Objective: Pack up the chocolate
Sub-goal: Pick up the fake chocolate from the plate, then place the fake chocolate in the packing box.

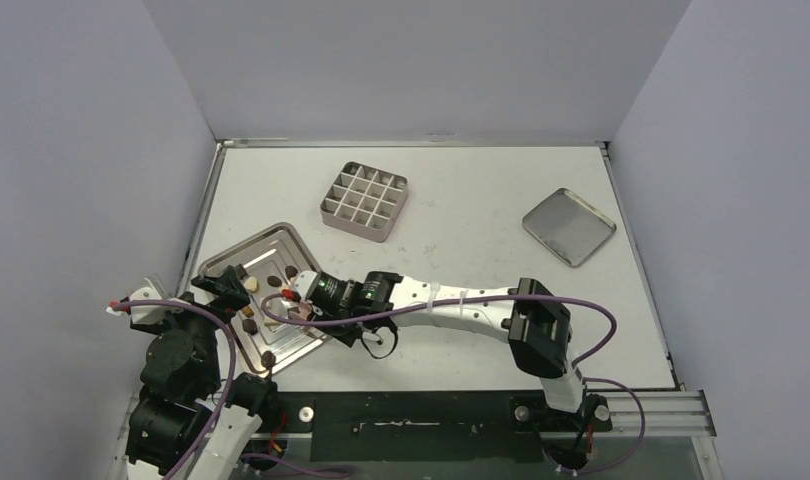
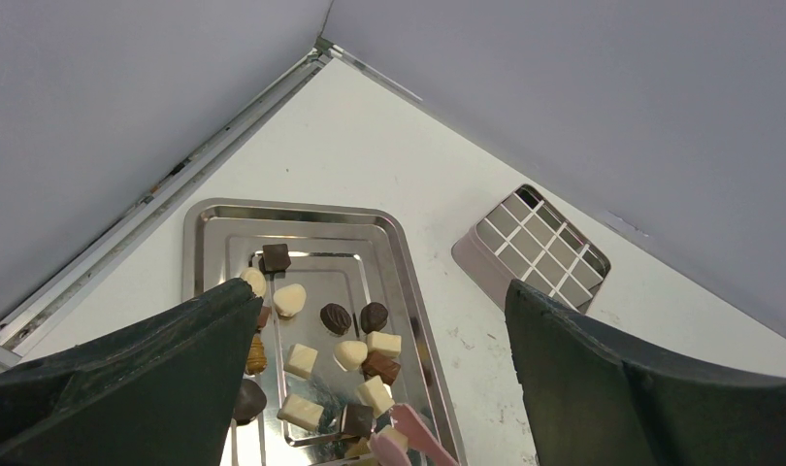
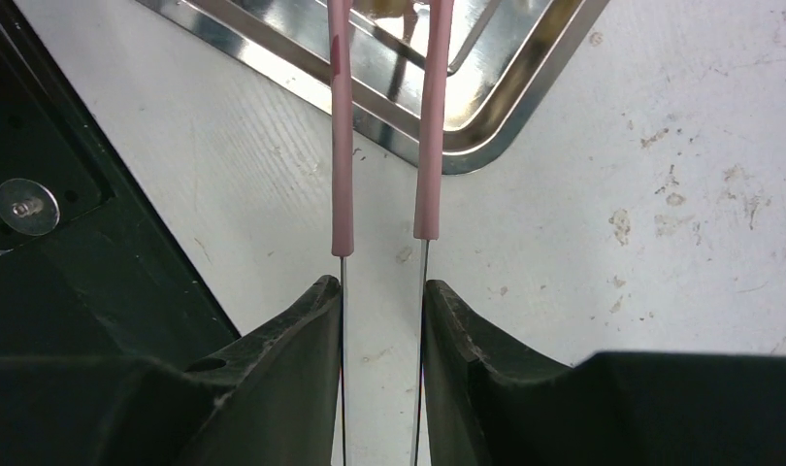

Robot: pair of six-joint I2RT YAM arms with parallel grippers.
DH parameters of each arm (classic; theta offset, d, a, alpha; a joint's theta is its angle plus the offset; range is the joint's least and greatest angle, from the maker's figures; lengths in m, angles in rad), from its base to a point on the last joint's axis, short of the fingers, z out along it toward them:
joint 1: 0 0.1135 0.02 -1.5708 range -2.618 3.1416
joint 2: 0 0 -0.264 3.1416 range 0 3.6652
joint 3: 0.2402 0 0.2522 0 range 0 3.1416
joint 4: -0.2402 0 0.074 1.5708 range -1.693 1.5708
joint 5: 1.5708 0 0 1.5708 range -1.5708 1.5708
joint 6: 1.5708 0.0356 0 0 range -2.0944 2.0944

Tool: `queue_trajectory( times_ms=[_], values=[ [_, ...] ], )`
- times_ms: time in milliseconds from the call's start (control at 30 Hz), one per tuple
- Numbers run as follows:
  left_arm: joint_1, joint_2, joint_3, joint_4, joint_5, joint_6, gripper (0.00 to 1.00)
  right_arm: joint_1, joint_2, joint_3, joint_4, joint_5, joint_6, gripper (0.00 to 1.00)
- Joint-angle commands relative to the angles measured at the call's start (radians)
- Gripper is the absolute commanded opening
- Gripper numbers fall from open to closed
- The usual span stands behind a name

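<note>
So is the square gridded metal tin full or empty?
Empty: the square gridded metal tin shows only bare cells from above.

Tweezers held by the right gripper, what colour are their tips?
Pink, over bare metal stems; the tweezers show best in the right wrist view.

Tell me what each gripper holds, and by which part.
Right gripper grips pink-tipped tweezers by their bare metal arms, behind the pink sleeves. Left gripper is open, holding nothing.

Chocolate (image 2: 336,317) lies in the near-left tray (image 1: 243,247), gridded tin (image 1: 365,200) behind it, lid (image 1: 569,226) at right.
</note>
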Motion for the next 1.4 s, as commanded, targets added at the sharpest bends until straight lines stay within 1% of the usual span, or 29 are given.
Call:
queue_trajectory(
  times_ms=[0, 300, 500, 667, 967, 1200, 1367],
  values=[
    [0.007, -0.001, 0.028, 0.011, -0.005, 0.001, 0.97, -0.024, -0.088, -0.008, 0.053, 0.010, 0.017, 0.22],
    [0.009, -0.003, 0.026, 0.014, -0.001, 0.002, 0.97, -0.135, -0.152, 0.000, 0.077, 0.009, 0.012, 0.22],
    [0.009, -0.006, 0.025, 0.015, 0.000, 0.001, 0.97, -0.238, -0.152, 0.065, 0.090, 0.014, -0.006, 0.23],
    [0.009, -0.002, 0.021, 0.019, 0.007, 0.007, 0.97, -0.348, -0.107, 0.161, 0.095, 0.022, -0.017, 0.23],
    [0.009, -0.009, 0.016, 0.029, 0.017, 0.016, 0.97, -0.526, -0.002, 0.303, 0.119, -0.061, 0.003, 0.24],
    [0.015, -0.015, 0.010, 0.042, 0.029, 0.020, 0.97, -0.606, 0.082, 0.363, 0.154, -0.112, 0.004, 0.24],
    [0.015, -0.006, 0.007, 0.050, 0.042, 0.029, 0.97, -0.639, 0.142, 0.412, 0.159, -0.161, 0.002, 0.25]
  ],
)
